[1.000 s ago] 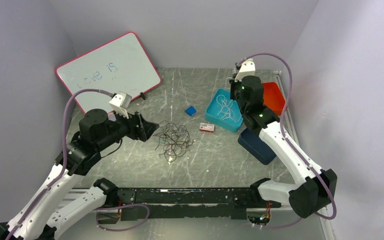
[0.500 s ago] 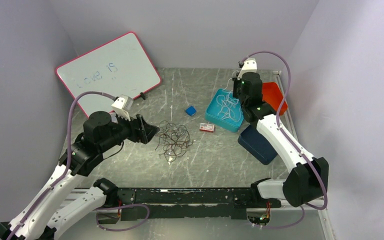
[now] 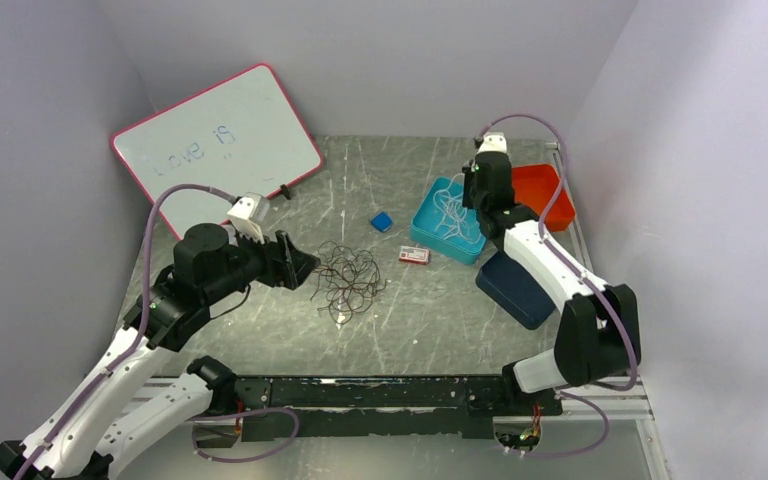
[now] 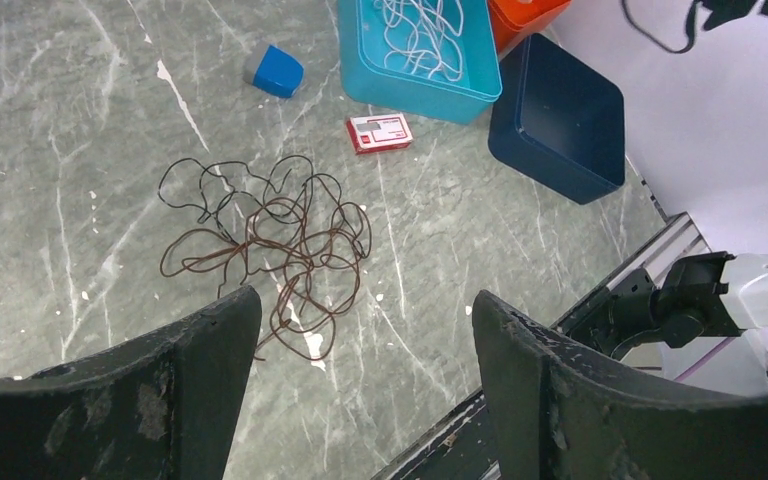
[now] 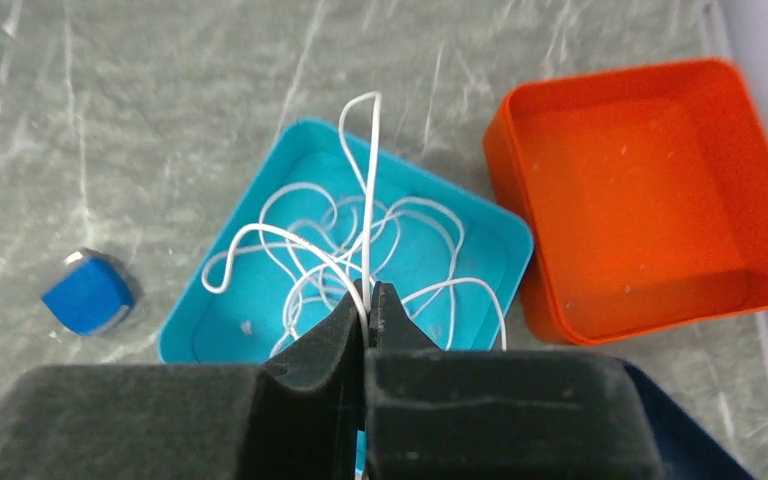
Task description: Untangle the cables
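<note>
Tabletop seen from above. The dark brown cable tangle (image 3: 348, 280) lies loose on the table near its centre, just ahead of the left gripper (image 3: 295, 262), whose fingers stand wide apart and hold nothing. The tangle sprawls with no clear long axis. The left arm is much the nearer. Farther right, the right gripper (image 5: 368, 300) is pinched onto a strand of white cable (image 5: 370, 180) rising from a coil in the teal tray (image 5: 305, 150). The orange tray (image 5: 640, 190) beside it is empty.

At centre, dark brown-black cables (image 4: 280, 235) lie loosely tangled; white cables (image 5: 369, 180) coil in the turquoise tray (image 5: 460, 200), far right.
</note>
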Robot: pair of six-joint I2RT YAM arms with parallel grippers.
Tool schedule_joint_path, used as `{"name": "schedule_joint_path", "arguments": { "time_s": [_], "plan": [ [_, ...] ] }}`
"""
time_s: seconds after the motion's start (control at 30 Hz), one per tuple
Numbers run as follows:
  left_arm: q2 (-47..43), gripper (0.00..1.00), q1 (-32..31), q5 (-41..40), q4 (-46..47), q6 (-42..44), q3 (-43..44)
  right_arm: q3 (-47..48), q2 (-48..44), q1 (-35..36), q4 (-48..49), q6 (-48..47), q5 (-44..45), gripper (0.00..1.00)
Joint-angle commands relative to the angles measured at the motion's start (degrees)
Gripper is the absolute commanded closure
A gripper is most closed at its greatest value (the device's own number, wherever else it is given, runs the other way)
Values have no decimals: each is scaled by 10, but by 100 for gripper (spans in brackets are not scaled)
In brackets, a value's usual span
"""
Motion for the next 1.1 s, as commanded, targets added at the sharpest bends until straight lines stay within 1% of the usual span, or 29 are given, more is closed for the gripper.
{"name": "schedule_joint_path", "arguments": {
  "time_s": [0.0, 0.1, 0.4, 0.73, 0.8, 0.97, 1.07],
  "plan": [
    [-3, 19, -2, 11, 11, -10, -7, -23, 31, -9, 2, 28, -29, 100],
    [-5, 19, -2, 9, 10, -13, -9, -39, 56, -11, 11, 40, -37, 100],
    [-6, 19, -2, 5, 5, -16, -14, -30, 155, -21, 8, 58, -75, 100],
    [-14, 19, -2, 1, -4, -18, -19, -30, 207, -31, 18, 63, -106, 100],
    [-14, 19, -2, 1, -5, -18, -19, -30, 202, -32, 15, 62, -110, 92],
    [-13, 19, -2, 1, -4, -18, -21, -30, 162, -32, -1, 58, -105, 66],
    [-13, 19, -2, 0, 0, -20, -24, -30, 128, -32, -13, 51, -97, 53]
  ]
}}
